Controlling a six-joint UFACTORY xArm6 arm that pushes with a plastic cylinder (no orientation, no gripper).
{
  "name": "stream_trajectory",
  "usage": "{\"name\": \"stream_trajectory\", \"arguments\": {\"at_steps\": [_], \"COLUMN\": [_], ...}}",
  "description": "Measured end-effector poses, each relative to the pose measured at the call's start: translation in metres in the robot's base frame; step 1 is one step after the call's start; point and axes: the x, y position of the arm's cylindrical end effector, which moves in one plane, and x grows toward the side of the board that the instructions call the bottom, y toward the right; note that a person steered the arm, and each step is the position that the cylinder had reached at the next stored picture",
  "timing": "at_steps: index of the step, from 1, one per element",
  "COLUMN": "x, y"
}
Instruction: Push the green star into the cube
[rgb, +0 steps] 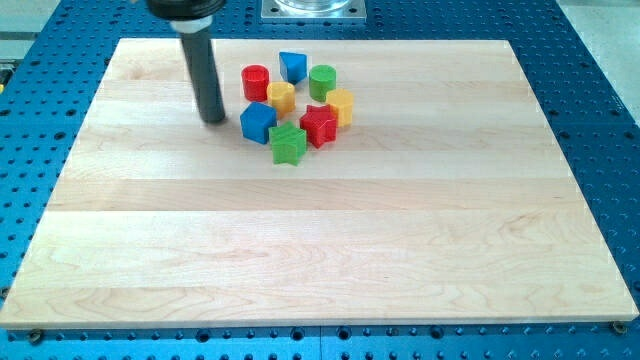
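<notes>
The green star (288, 144) lies on the wooden board, at the lower edge of a cluster of blocks. The blue cube (257, 122) sits just up and left of it, touching or nearly touching. My tip (213, 120) is on the board to the left of the blue cube, a small gap away, and up and left of the green star. The rod rises from the tip toward the view's top.
Other blocks in the cluster: a red cylinder (256, 82), a yellow block (281, 97), a blue block (293, 66), a green cylinder (322, 81), a yellow block (340, 106) and a red star (318, 125) right of the green star. The wooden board (320, 260) lies on a blue perforated table.
</notes>
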Motion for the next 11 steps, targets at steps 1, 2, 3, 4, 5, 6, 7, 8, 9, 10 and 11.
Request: {"name": "stream_trajectory", "arguments": {"at_steps": [1, 2, 3, 4, 5, 6, 7, 8, 9, 10, 11], "x": [0.067, 0.108, 0.114, 0.114, 0.107, 0.106, 0.076, 0.059, 0.054, 0.054, 0.054], "y": [0.006, 0.029, 0.078, 0.112, 0.162, 0.162, 0.143, 0.119, 0.115, 0.109, 0.108]}}
